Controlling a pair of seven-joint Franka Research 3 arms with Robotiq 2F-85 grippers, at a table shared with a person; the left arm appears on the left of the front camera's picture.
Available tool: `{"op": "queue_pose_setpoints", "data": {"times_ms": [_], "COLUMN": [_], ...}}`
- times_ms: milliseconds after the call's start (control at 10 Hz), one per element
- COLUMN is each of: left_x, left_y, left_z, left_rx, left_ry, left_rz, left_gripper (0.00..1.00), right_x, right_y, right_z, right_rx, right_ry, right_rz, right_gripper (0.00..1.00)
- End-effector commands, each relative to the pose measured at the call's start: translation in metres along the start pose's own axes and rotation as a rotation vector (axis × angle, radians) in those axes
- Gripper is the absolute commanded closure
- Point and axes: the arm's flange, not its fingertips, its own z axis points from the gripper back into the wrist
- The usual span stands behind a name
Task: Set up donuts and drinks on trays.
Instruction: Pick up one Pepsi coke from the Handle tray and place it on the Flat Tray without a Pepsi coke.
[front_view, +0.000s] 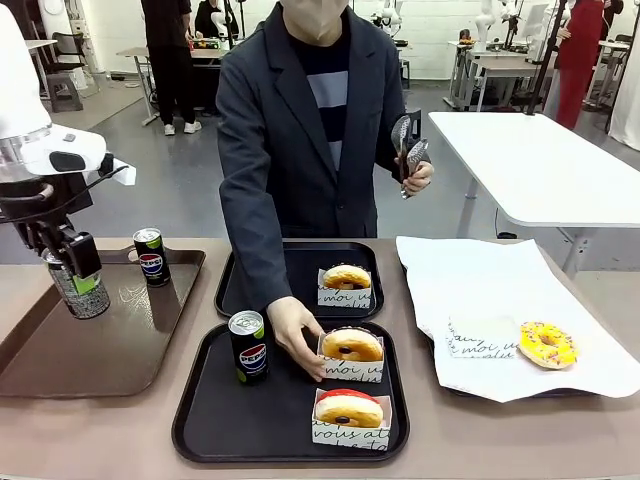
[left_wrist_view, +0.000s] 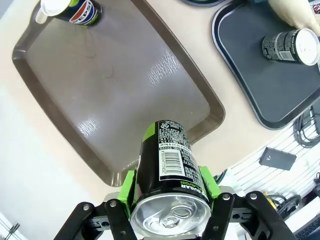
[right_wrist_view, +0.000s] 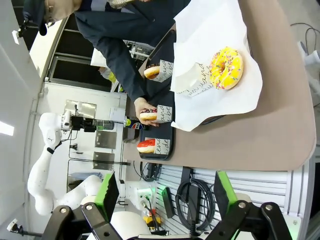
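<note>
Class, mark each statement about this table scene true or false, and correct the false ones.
1. The left gripper grips a can above the brown tray. True.
2. The near black tray holds two cans. False: a single can stands there.
3. The far black tray holds one donut. True.
4. The yellow donut lies on the brown tray. False: it lies on white paper.
5. The person's hand holds tongs. True.

A long glossy brown tray (front_view: 60, 350) lies on the tan table (front_view: 500, 440). Well to its right a creased white paper sheet (front_view: 500, 280) is spread. Beyond the tray a person in a dark jacket (front_view: 290, 130) holds silver tongs (front_view: 408, 148), with a white table (front_view: 540, 160) farther back.
</note>
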Motion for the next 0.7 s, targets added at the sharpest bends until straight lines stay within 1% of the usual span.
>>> {"op": "queue_pose_setpoints", "data": {"times_ms": [0,200,300,400,600], "left_x": [0.022,0.013,0.014,0.022,0.052], "left_y": [0.004,0.001,-0.001,-0.001,-0.006], "left_z": [-0.001,-0.004,-0.005,-0.004,-0.003], "left_rx": [0.031,0.030,0.036,0.041,0.039], "left_ry": [-0.001,-0.014,-0.013,-0.009,0.008], "left_rz": [0.002,0.028,0.028,0.020,0.000], "left_gripper": [0.41,0.41,0.41,0.41,0.41], "right_x": [-0.007,-0.007,-0.007,-0.007,-0.007], "right_y": [0.000,0.000,0.000,0.000,0.000], "right_z": [0.007,0.007,0.007,0.007,0.007], "right_rx": [0.020,0.020,0.020,0.020,0.020], "right_ry": [-0.015,-0.015,-0.015,-0.015,-0.015], "right_rz": [0.014,0.014,0.014,0.014,0.014], "right_gripper": [0.00,0.00,0.00,0.00,0.00]}}
